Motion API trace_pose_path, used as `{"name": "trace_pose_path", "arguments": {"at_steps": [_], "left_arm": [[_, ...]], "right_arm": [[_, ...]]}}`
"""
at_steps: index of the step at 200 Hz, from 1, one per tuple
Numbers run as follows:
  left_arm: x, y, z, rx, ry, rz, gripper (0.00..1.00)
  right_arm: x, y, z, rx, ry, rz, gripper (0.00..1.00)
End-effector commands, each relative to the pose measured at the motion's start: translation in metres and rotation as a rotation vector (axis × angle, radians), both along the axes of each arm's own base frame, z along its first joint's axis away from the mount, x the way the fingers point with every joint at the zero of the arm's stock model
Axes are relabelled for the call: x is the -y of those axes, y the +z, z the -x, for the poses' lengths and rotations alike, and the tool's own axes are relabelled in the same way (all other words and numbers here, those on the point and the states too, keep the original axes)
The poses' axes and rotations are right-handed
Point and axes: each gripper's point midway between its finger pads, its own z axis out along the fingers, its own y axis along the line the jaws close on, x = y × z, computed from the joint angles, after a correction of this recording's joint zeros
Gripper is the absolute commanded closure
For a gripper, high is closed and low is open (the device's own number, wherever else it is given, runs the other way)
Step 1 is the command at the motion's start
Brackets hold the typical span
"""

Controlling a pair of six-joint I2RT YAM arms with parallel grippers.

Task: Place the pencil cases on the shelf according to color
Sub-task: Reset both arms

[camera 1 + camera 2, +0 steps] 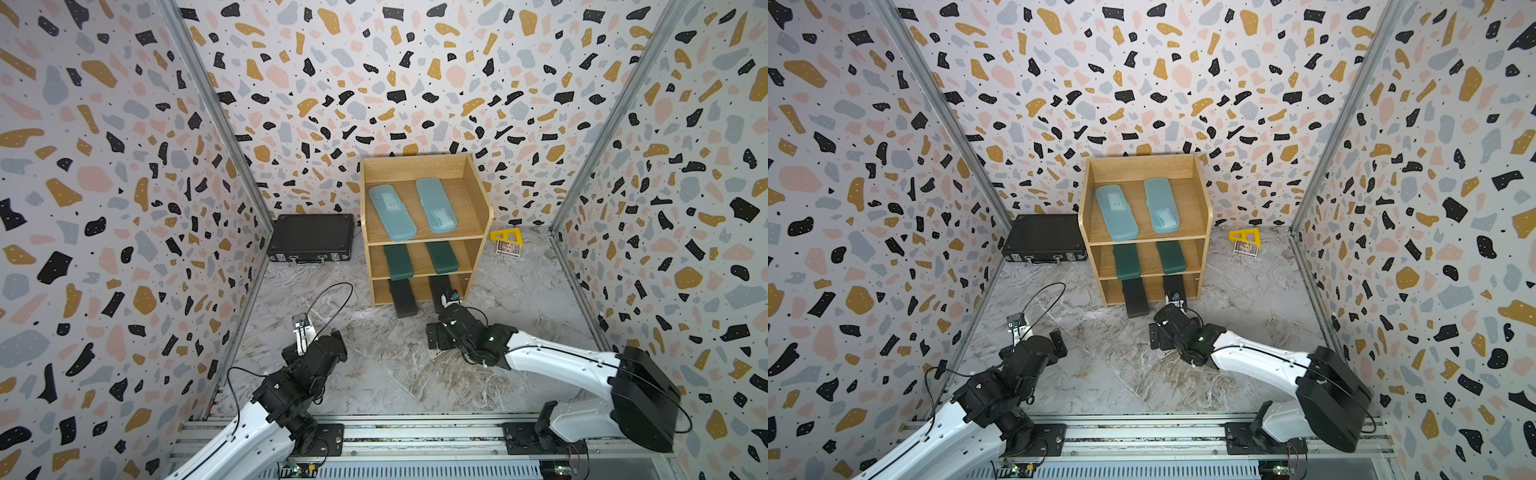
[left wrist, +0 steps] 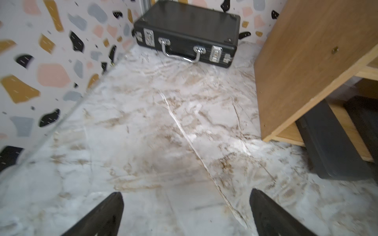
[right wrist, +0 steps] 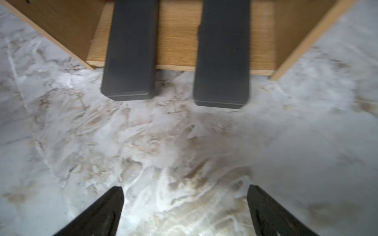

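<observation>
The wooden shelf (image 1: 478, 195) stands at the back centre in both top views. Two light-blue pencil cases (image 1: 392, 212) (image 1: 435, 204) lie on its top tier. Two dark green ones (image 1: 398, 262) (image 1: 441, 257) are on the middle tier. Two black ones (image 3: 131, 49) (image 3: 222, 51) rest on the bottom tier and stick out over the floor. My right gripper (image 3: 185, 196) is open and empty, a short way in front of the right-hand black case. My left gripper (image 2: 186, 202) is open over bare floor, left of the shelf (image 2: 296, 61).
A large black briefcase (image 1: 311, 237) lies against the back wall, left of the shelf. A yellow triangular ruler (image 1: 505, 236) and a small printed card (image 1: 508, 248) sit to its right. Patterned walls close in three sides. The arms' rail (image 1: 415, 432) runs along the front.
</observation>
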Motion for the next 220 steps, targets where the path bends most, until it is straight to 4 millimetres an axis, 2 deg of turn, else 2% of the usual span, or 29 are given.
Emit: {"name": "trace_pose_path", "arguments": {"at_steps": [1, 22, 38, 49, 66, 84, 96, 113, 123, 132, 157, 168, 180, 185, 201, 214, 220], "left_arm": [[-0.025, 0.039, -0.007, 0.124, 0.100, -0.175, 0.00], [-0.031, 0.049, -0.014, 0.185, 0.128, -0.308, 0.00], [-0.034, 0.047, -0.021, 0.229, 0.164, -0.416, 0.00], [-0.032, 0.041, -0.027, 0.259, 0.166, -0.433, 0.00], [-0.025, 0.028, -0.043, 0.299, 0.098, -0.385, 0.00], [-0.034, 0.016, -0.058, 0.300, 0.111, -0.356, 0.00], [-0.039, 0.009, -0.071, 0.251, 0.104, -0.368, 0.00], [-0.038, 0.002, -0.093, 0.202, 0.071, -0.409, 0.00], [-0.039, -0.007, -0.103, 0.182, 0.069, -0.415, 0.00], [-0.042, -0.008, -0.111, 0.168, 0.096, -0.444, 0.00], [-0.033, -0.015, -0.128, 0.113, 0.037, -0.399, 0.00], [-0.027, -0.022, -0.134, 0.145, -0.013, -0.345, 0.00], [-0.032, -0.029, -0.141, 0.183, -0.012, -0.333, 0.00], [-0.028, -0.032, -0.145, 0.172, -0.047, -0.331, 0.00], [-0.027, -0.039, -0.147, 0.108, -0.084, -0.272, 0.01], [-0.027, -0.049, -0.147, 0.115, -0.108, -0.253, 0.00], [-0.028, -0.046, -0.151, 0.164, -0.101, -0.261, 0.00]], "right_arm": [[0.066, -0.003, 0.010, 0.060, -0.087, 0.231, 0.00], [0.108, 0.018, 0.012, 0.160, -0.186, 0.325, 0.00], [0.143, 0.041, 0.009, 0.277, -0.277, 0.441, 0.00], [0.171, 0.059, 0.009, 0.355, -0.410, 0.458, 0.00], [0.196, 0.084, 0.009, 0.468, -0.516, 0.476, 0.00], [0.210, 0.106, 0.001, 0.558, -0.596, 0.495, 0.00], [0.216, 0.103, -0.014, 0.561, -0.584, 0.519, 0.00], [0.238, 0.088, -0.032, 0.531, -0.642, 0.492, 0.00], [0.245, 0.077, -0.043, 0.521, -0.650, 0.459, 0.00], [0.250, 0.068, -0.052, 0.520, -0.656, 0.437, 0.00], [0.263, 0.044, -0.072, 0.526, -0.696, 0.441, 0.00], [0.265, 0.034, -0.079, 0.517, -0.703, 0.467, 0.00], [0.262, 0.021, -0.087, 0.503, -0.681, 0.477, 0.00], [0.261, 0.017, -0.090, 0.509, -0.674, 0.474, 0.00], [0.260, 0.020, -0.097, 0.540, -0.670, 0.484, 0.00], [0.262, 0.019, -0.101, 0.540, -0.660, 0.479, 0.00], [0.260, 0.018, -0.104, 0.543, -0.647, 0.474, 0.00]]}}
